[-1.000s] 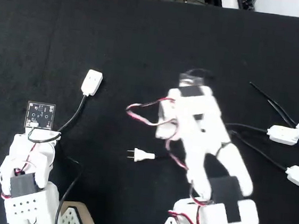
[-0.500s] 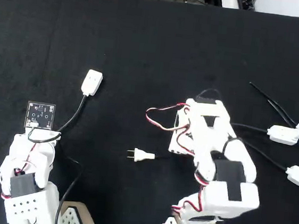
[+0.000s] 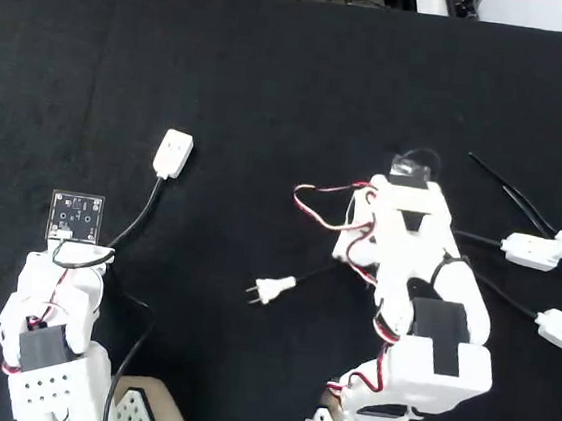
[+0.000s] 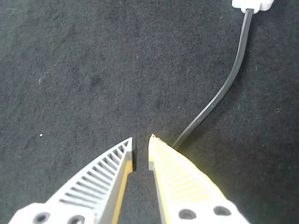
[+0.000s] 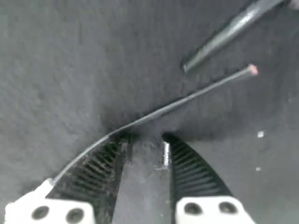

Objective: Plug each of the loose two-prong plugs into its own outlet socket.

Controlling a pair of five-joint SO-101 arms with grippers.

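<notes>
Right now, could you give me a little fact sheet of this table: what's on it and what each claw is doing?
Surface: black-clothed table
Loose plug: white two-prong plug lying between the arms, unplugged
Sockets: white socket ahead of the left arm; more sockets at the right side
Left gripper: shut, over the cloth beside the socket's black cord
Right gripper: mostly shut, low over a thin cable
</notes>
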